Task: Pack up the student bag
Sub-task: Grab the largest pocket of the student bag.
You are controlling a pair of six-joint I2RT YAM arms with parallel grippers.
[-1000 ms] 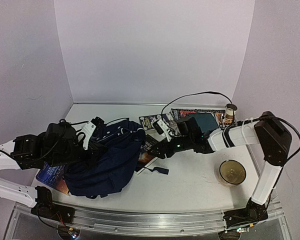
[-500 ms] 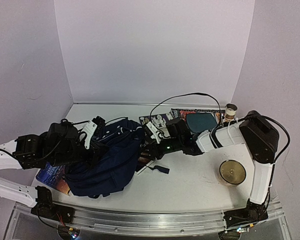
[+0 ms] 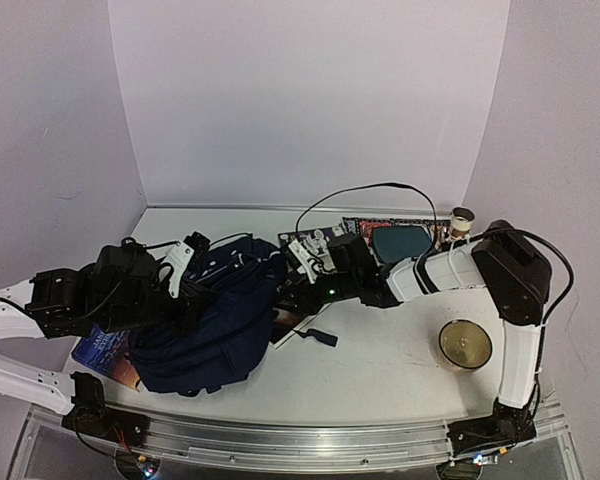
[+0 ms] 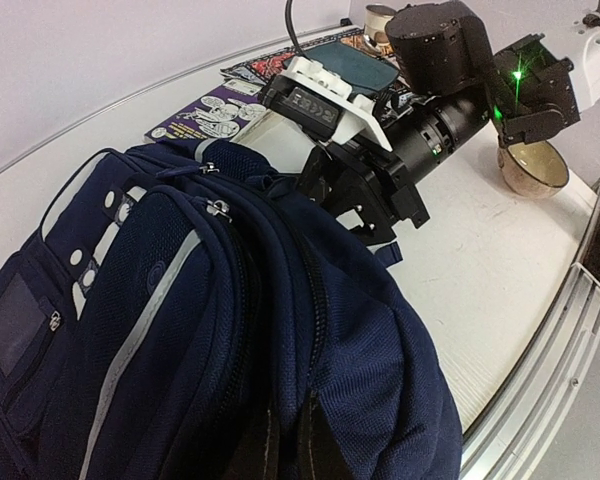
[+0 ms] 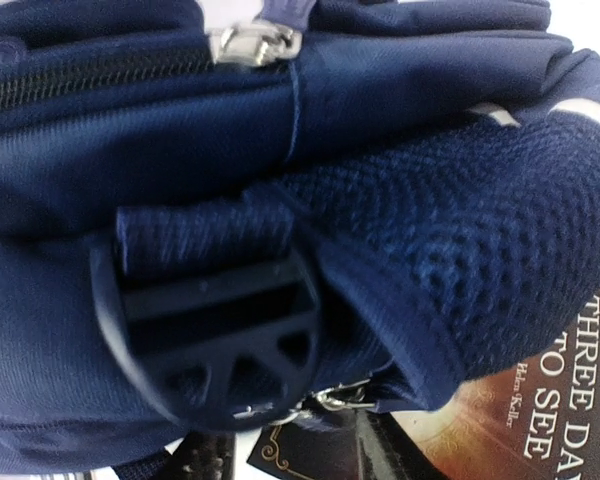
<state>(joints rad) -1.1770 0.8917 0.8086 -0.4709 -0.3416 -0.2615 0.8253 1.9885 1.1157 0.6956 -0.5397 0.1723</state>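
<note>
Two arms meet at one student bag, a big navy backpack slumped on the counter at lower left of centre in the top view. We see its white stripe trim and zips facing up in the left wrist view.

The left gripper is buried in the bag's left edge. Its jaws are clenched on a bunched fold of the navy fabric, which crowds the bottom of its own camera.

The right gripper is pressed against the bag's right side. The wrist camera fills with mesh fabric, a black plastic buckle and a metal zip pull. Its jaws stand partly apart; we cannot tell whether they pinch anything.

One book with an orange cover lies under the bag's edge beside that gripper. Another book pokes out from under the bag at lower left.

A patterned mat with a teal pouch sits behind the right arm, and a small cup is just right of it. A bowl sits well apart at lower right.
</note>
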